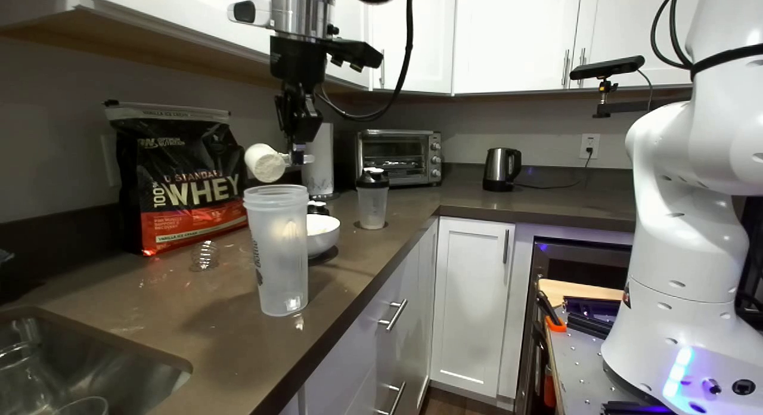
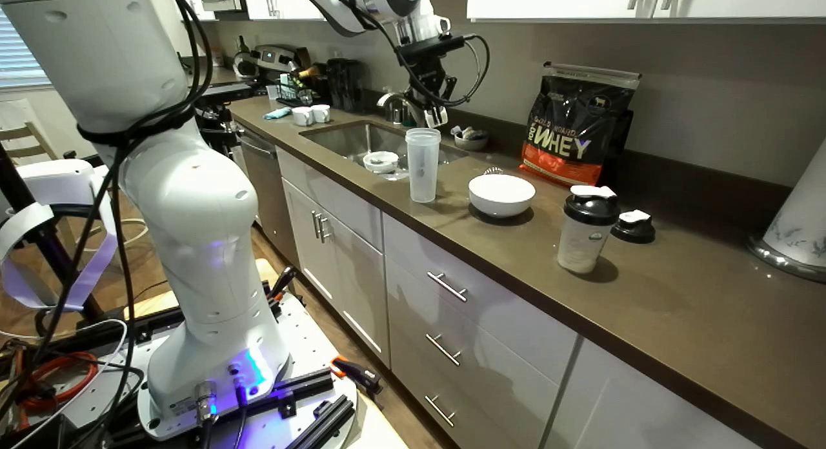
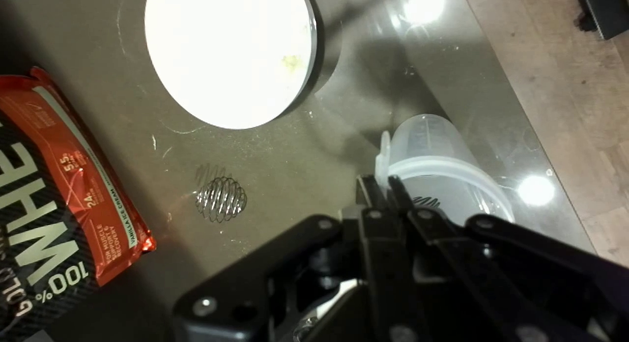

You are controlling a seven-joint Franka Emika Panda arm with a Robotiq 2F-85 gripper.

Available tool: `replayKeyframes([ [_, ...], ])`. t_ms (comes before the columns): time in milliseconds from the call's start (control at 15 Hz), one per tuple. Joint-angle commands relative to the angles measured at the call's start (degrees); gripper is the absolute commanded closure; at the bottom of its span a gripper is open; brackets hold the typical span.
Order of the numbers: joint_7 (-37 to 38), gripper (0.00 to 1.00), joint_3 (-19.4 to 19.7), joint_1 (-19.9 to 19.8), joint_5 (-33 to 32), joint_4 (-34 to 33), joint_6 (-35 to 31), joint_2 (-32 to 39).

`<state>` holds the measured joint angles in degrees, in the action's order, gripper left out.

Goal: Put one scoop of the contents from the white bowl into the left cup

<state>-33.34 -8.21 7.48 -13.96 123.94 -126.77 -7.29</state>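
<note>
My gripper (image 1: 298, 154) is shut on the handle of a small white scoop (image 1: 257, 156), above the counter. The scoop is tilted and pale powder shows in its mouth. In an exterior view it appears just above the rim of the left cup, a tall frosted tumbler (image 1: 277, 266), also seen here (image 2: 423, 168). In the wrist view the handle (image 3: 385, 157) sits between the fingertips (image 3: 385, 187), beside the tumbler's rim (image 3: 442, 165); the scoop's head is mostly hidden. The white bowl (image 2: 501, 197) stands near the tumbler, with some powder inside (image 3: 231, 52).
A whey bag (image 1: 185, 182) stands against the wall. A wire whisk ball (image 3: 221, 199) lies on the counter (image 1: 197, 319). A black-lidded shaker (image 2: 584, 236), a loose black lid (image 2: 634, 228) and a paper-towel roll (image 1: 320, 158) stand beyond the bowl. The sink (image 1: 89, 361) lies beside the tumbler.
</note>
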Motion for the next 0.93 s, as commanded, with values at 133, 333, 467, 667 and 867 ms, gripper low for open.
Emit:
replayKeyframes([
  [133,3.1,0.99,0.0,0.7,-3.4,3.3,-3.9,-2.5],
  [333,4.4,0.99,-0.1,0.6,-5.4,4.0,-5.5,-2.6],
  [467,5.0,0.99,-0.1,0.7,-6.3,4.4,-6.1,-2.6],
  [667,5.7,0.99,-0.1,0.7,-7.1,4.8,-6.2,-2.6],
  [867,5.8,0.99,-0.1,0.7,-7.2,5.0,-6.2,-2.7],
])
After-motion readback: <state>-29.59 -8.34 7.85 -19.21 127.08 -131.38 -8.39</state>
